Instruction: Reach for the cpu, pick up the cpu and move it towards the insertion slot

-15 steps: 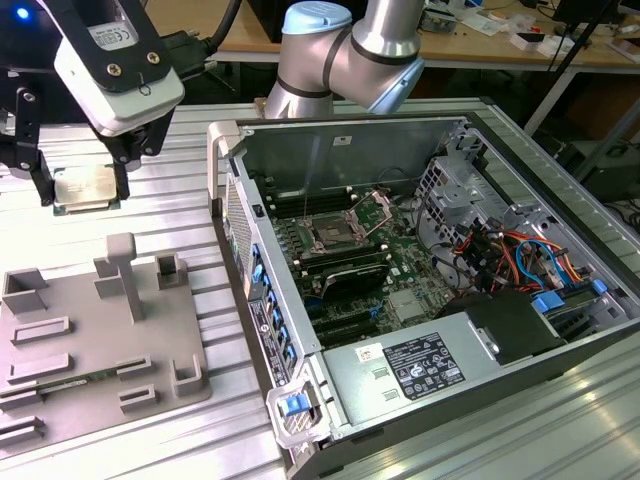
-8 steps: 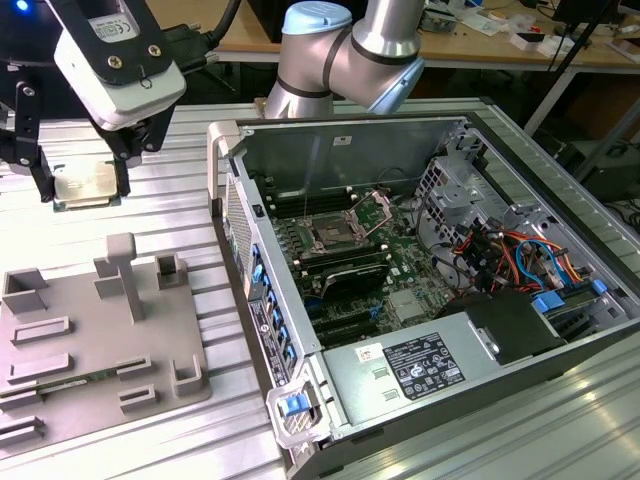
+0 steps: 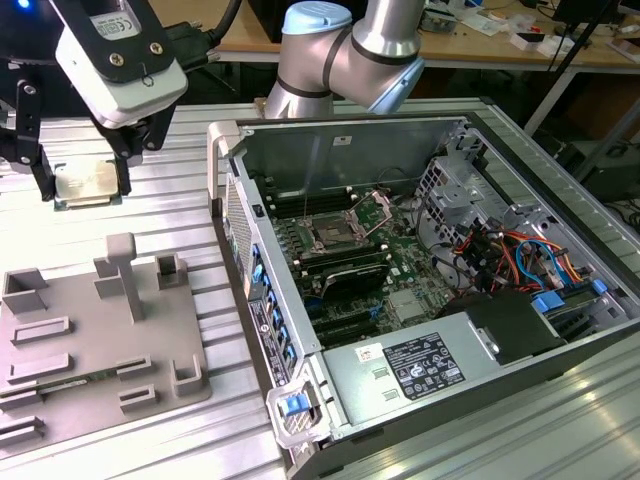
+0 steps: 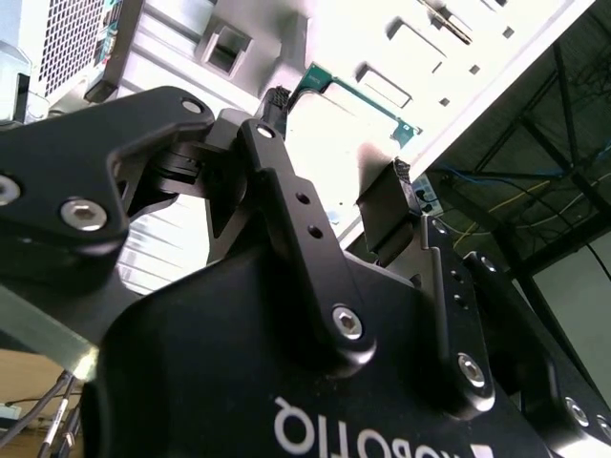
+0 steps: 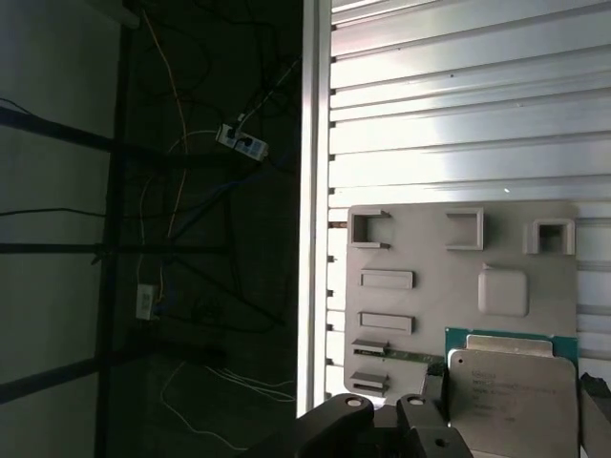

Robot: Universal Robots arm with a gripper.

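The cpu (image 3: pixel 86 181), a flat silvery square chip with a thin green rim, hangs in the air at the exterior view's upper left. My gripper (image 3: pixel 84 186) is shut on it, one black finger on each side. In the first wrist view the cpu (image 5: pixel 512 386) sits between the fingers (image 5: pixel 431 389), above the grey plastic tray (image 5: pixel 420 248). The insertion slot (image 3: pixel 331 237), a silver-framed socket with a dark centre, lies on the motherboard inside the open computer case (image 3: pixel 300 140). It is well toward the exterior view's right of the chip.
The grey tray (image 3: pixel 90 330) with raised blocks lies on the ribbed metal table (image 3: pixel 190 210), below the gripper. The case's upright side wall (image 3: pixel 235 200) stands between chip and socket. Cables (image 3: pixel 500 250) and a power supply (image 3: pixel 420 365) fill the case's near and right parts.
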